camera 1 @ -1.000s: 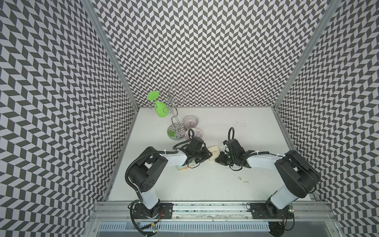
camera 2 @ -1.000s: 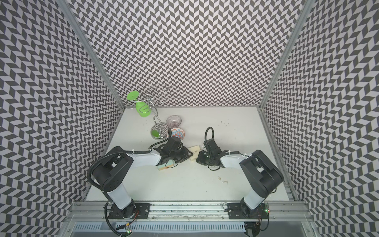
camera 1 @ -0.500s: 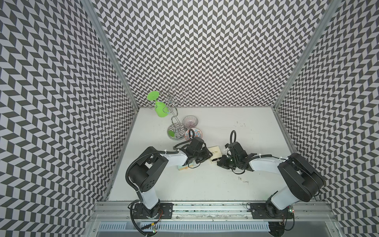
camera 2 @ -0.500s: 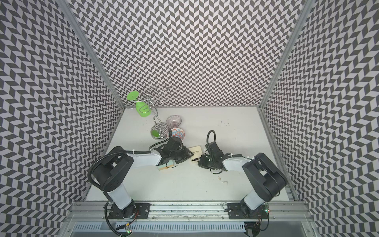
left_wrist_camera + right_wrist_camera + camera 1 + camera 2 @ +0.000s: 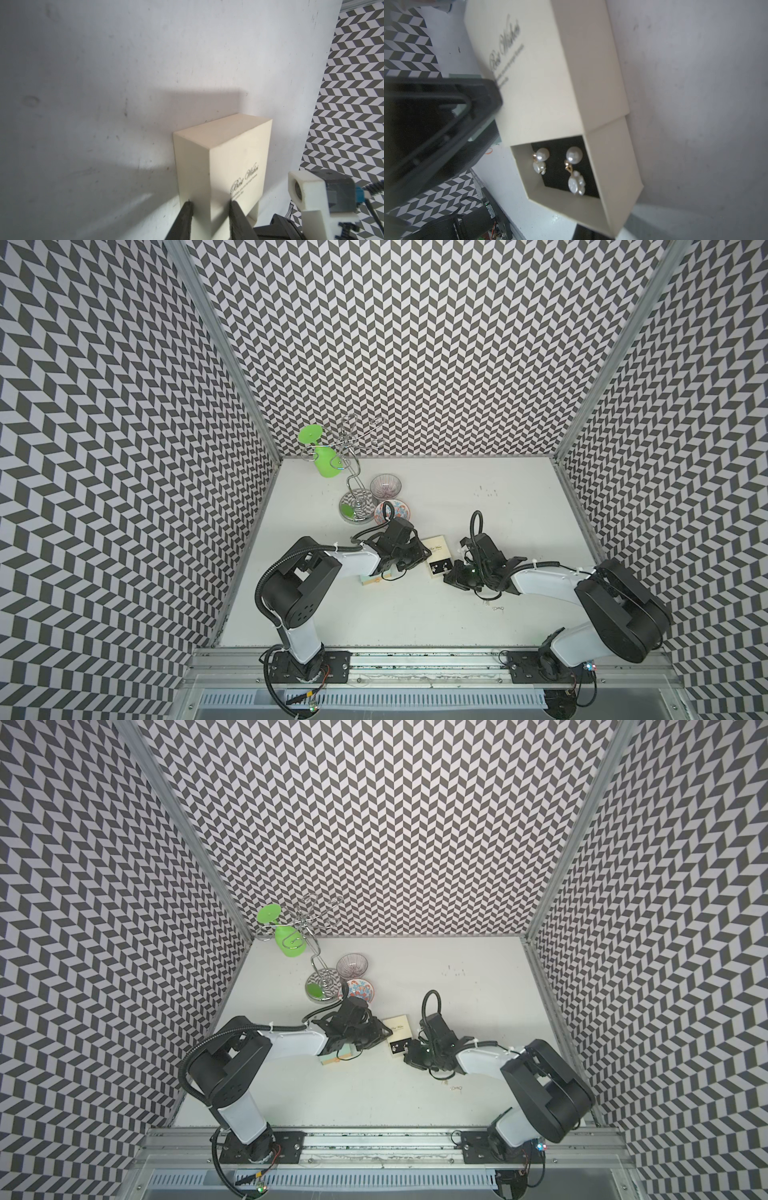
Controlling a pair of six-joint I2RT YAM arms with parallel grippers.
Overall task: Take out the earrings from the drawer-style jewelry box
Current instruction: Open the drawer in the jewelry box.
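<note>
Hazards, left to right. Wire stand (image 5: 355, 489) with a green glass (image 5: 326, 462) and two small bowls (image 5: 385, 486) sit close behind your left arm, where a wide elbow swing could clip them. Mint box (image 5: 370, 580) lies half under that forearm, so a drag would shift it.

Left claw (image 5: 211, 204) is narrowed onto one corner of the cream box sleeve (image 5: 234, 158), a finger on either side. That is a small bite. If the sleeve pivots or slips, the whole box follows the pull instead of the drawer sliding.

Drawer (image 5: 612, 166) stands part-way out. The earrings (image 5: 574, 154), a pearl pair, lie on its black pad (image 5: 554, 180) in the exposed end; you cannot tell whether they are pinned or loose. Jerk it and they may hop the low wall. Pull too far and the drawer leaves the sleeve and tips.

Right claw (image 5: 452, 577) is closed at the drawer's outer end, and what it pinches is hidden. Closed fingers cannot pick pearls, so you must release first.

Silvery bits (image 5: 496, 608) on the desk (image 5: 415, 626) beside your right arm are too small to identify. Don't sweep them.
</note>
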